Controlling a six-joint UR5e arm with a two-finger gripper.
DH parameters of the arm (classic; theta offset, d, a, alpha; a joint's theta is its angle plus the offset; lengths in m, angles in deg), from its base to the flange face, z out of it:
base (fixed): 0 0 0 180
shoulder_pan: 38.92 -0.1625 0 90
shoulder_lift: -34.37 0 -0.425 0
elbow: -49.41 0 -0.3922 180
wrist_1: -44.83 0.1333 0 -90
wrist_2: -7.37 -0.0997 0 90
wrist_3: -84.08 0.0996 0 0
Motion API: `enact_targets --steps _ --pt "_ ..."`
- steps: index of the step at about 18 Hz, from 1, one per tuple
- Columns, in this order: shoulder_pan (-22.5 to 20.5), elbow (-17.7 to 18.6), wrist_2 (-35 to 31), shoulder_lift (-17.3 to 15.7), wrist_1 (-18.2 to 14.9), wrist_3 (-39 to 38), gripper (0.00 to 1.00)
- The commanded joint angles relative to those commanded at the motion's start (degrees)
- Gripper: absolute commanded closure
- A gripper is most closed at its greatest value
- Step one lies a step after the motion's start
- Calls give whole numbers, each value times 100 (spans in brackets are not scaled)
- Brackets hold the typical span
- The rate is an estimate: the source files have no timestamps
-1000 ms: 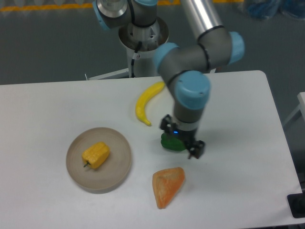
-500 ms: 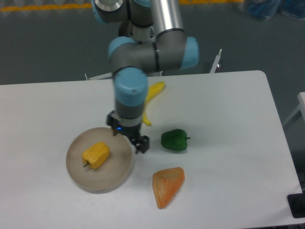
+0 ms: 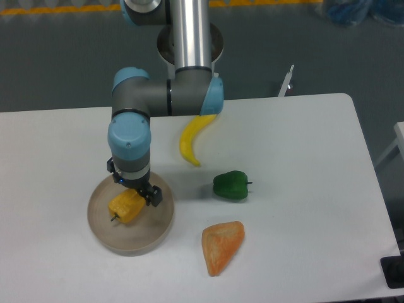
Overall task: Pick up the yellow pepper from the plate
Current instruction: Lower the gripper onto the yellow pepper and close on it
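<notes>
Since half a second earlier, the arm had swung left, from the right rim of the plate (image 3: 104,235) to above its middle, and the green pepper (image 3: 231,185) stayed in place. In the fixed camera view, the gripper (image 3: 133,187) stood over the yellow pepper (image 3: 126,206), which lay on the plate, on the left part of the table (image 3: 303,145). Its fingers were at the upper end of the pepper; they were wide open. The banana (image 3: 192,136), the green pepper and the orange wedge (image 3: 221,246) lay to the right, apart from the plate. The plate sat about midway between the front and back table edges.
</notes>
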Motion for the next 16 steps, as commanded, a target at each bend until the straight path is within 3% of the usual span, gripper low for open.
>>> enact_targets --steps 4,8,9,11,14,16 --pt "132 18 -26 132 53 -35 0" --pt "167 9 -26 255 465 -185 0" --pt "167 0 -26 281 466 -176 9" --pt "167 9 -35 290 457 -176 58" --pt "176 0 -131 212 457 -202 99" --pt "167 -70 -132 19 431 -176 100"
